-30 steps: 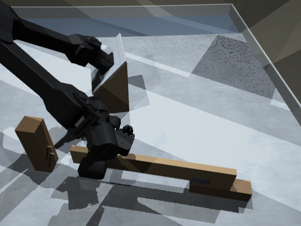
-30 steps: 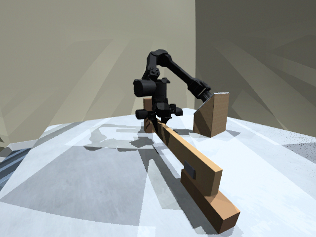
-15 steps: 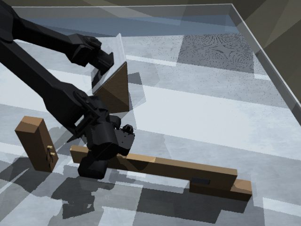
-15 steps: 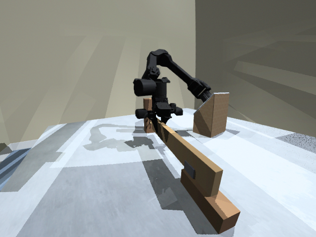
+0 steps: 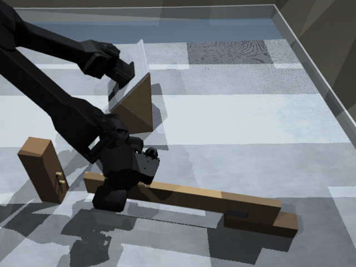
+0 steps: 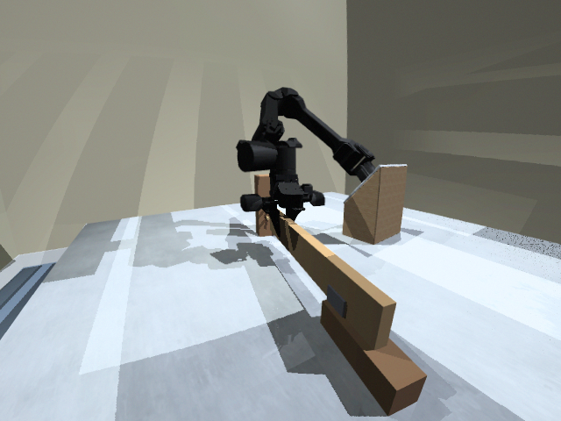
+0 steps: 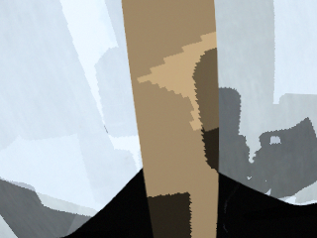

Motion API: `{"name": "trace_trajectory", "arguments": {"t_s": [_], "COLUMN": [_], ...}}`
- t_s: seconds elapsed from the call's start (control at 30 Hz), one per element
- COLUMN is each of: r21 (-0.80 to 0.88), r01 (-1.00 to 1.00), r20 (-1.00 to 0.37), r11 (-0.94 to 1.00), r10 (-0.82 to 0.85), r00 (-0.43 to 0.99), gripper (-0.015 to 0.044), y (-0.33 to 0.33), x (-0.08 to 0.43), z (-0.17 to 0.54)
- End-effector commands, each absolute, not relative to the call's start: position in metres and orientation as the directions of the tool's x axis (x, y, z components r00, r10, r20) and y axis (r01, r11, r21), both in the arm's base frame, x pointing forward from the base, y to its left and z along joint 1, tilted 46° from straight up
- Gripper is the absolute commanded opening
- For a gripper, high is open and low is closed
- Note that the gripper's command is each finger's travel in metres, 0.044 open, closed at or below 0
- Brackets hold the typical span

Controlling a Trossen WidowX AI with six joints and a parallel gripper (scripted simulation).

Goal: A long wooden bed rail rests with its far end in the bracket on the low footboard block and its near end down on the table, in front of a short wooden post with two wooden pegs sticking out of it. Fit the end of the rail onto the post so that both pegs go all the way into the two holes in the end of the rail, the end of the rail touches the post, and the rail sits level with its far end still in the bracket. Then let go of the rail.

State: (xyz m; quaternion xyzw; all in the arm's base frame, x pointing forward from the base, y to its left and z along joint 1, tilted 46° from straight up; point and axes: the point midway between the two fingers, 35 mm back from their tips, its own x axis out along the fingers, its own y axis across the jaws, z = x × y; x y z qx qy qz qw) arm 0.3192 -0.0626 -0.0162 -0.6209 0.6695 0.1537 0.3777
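Plain tan walls [image 5: 330, 34] [image 6: 136, 113] stand behind the pale, patchy counter [image 5: 230, 120] [image 6: 181, 317] [image 7: 30, 99]. In the top view, a blue band runs along its far edge, reaching toward the far right corner. Between that far edge and the rail stands my wedge-shaped stand [image 5: 134, 114] [image 6: 392, 203], and my black arm [image 5: 52, 86] [image 6: 316, 124] rises from its sloped face and bends over to my gripper [image 5: 132, 185] [image 6: 284, 216] [image 7: 182, 198].

My 2 fingers [image 6: 293, 212] are pinching the long wooden bed rail [image 5: 187, 192] [image 6: 344, 272] [image 7: 173, 99] close to its near end, 1 on each side. I have that end up off the counter, facing the short wooden post [image 5: 37, 169] [image 6: 261, 190], which stands farther from the counter's right edge than the rail does. A gap separates them, and the 2 pegs [image 5: 58, 174] stick out bare toward me. The rail's far end, nearer the right edge, sits on the low footboard block [image 5: 286, 224] [image 6: 398, 375], beside the bracket's dark plate [image 5: 237, 213] [image 6: 337, 301]. Whether the rail is exactly level, I can't tell.
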Motion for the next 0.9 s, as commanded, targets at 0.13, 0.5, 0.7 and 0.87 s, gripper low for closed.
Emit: {"name": "trace_trajectory", "arguments": {"t_s": [0.13, 0.5, 0.7, 0.87], "r21": [-0.263, -0.263, -0.263, -0.263], "r01": [-0.948, -0.948, -0.948, -0.948], "r20": [-0.699, -0.699, -0.699, -0.699], "r11": [0.179, 0.179, 0.179, 0.179], "r10": [-0.712, -0.712, -0.712, -0.712], "r00": [0.059, 0.059, 0.059, 0.059], "gripper": [0.0, 0.0, 0.0, 0.0], "y": [-0.0592, -0.0606, -0.0613, -0.0617], "x": [0.3191, 0.319, 0.319, 0.3189], "z": [-0.0147, -0.0162, -0.0169, -0.0166]}}
